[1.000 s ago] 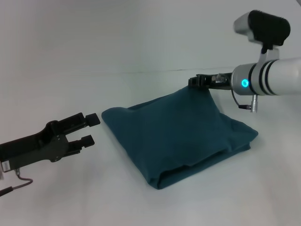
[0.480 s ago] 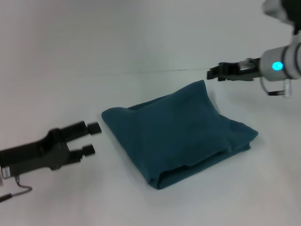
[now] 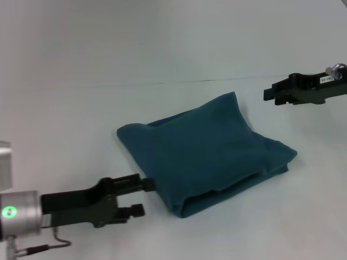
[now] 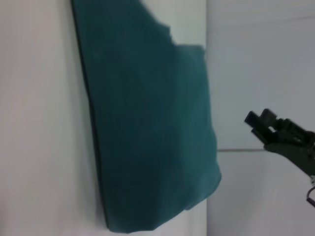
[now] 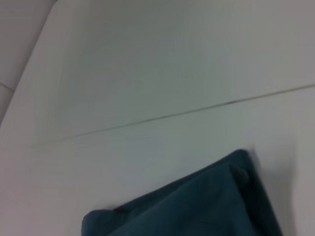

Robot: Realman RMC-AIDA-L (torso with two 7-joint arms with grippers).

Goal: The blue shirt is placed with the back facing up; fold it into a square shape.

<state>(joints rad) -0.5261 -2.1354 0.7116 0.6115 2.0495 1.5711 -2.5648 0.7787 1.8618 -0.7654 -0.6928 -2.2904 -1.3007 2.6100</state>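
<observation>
Head view: the blue shirt sits mid-bench, folded into a chunky, roughly square bundle, layered edges showing at the near corner. The left gripper is low at the near left, fingers wide apart, the upper fingertip right up against the shirt's near-left edge; can't tell if it's actually touching. The right gripper hangs off to the far right, apart from the shirt; can't tell how its fingers stand.

Left wrist view: shirt fills the middle, right gripper beyond it.

Right wrist view: just the shirt's far corner on the pale bench.
</observation>
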